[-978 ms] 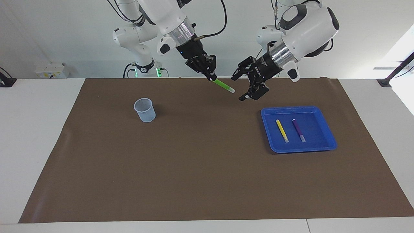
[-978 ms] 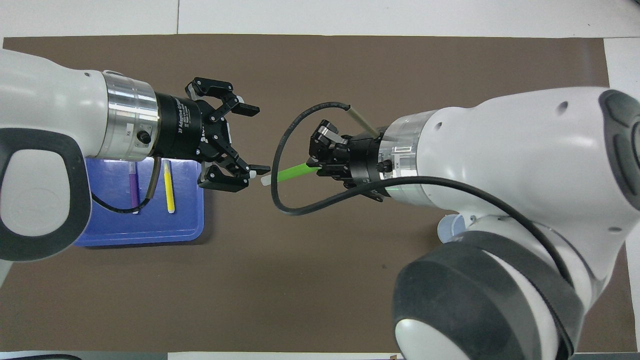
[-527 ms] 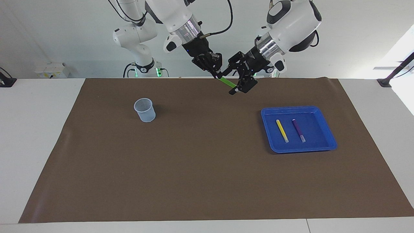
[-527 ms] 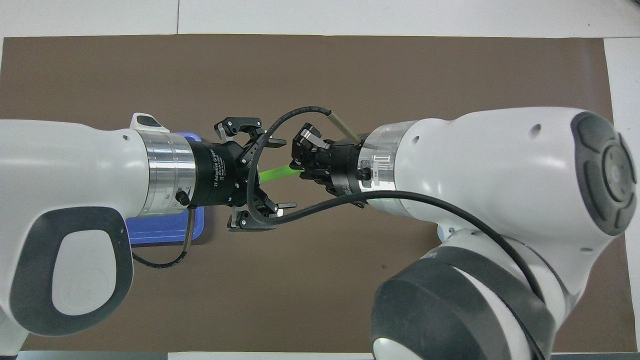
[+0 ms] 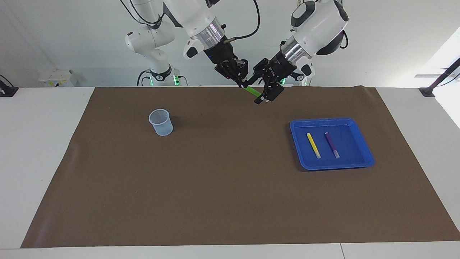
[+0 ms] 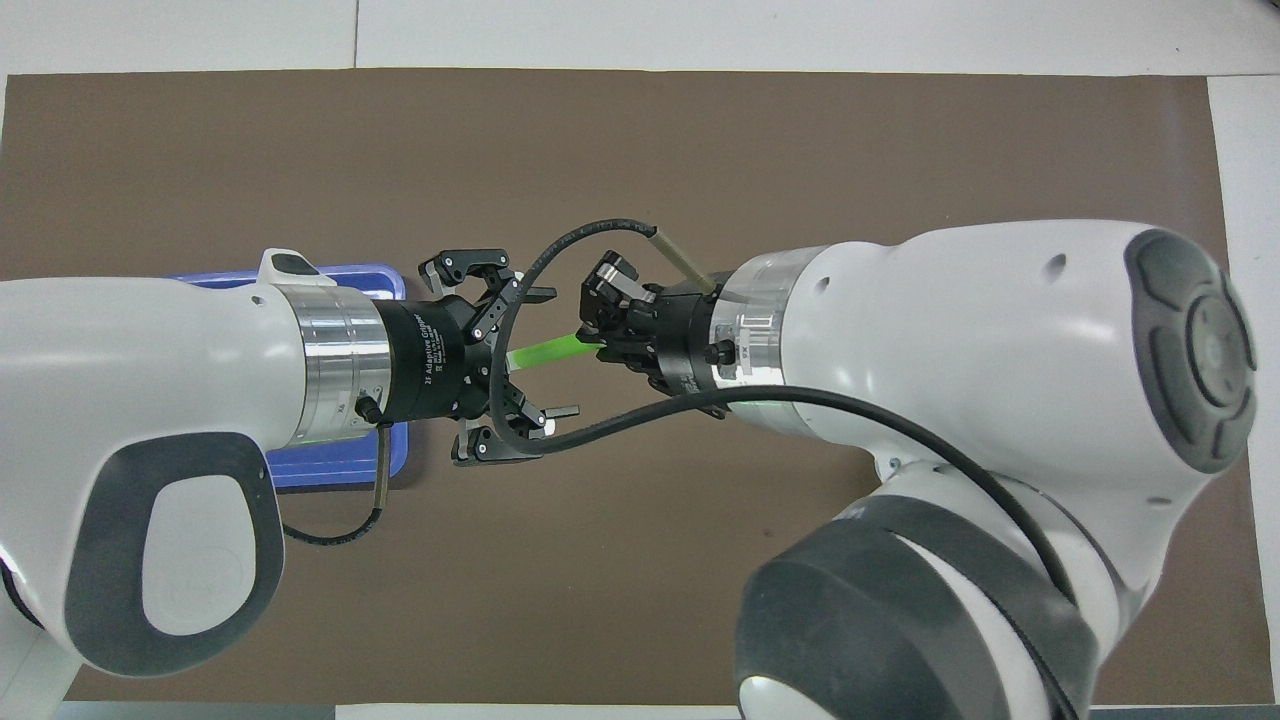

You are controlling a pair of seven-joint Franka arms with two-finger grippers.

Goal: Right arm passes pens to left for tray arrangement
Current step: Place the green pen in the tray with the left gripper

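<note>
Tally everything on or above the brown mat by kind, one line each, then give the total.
Slim marker pens: 3 (yellow pen and purple pen lying in the tray, green pen held in the right gripper)
Shallow bright blue plastic tray: 1
Small clear plastic cup: 1
Black two-finger grippers: 2 (right, and left gripper, open around the green pen)
Total: 7

You see a white table (image 5: 43, 151) covered by a broad brown mat (image 5: 215, 187), a plain pale wall (image 5: 72, 43) rising at the robots' end, and bright daylight spilling from a window (image 5: 447, 54) at the left arm's end.
</note>
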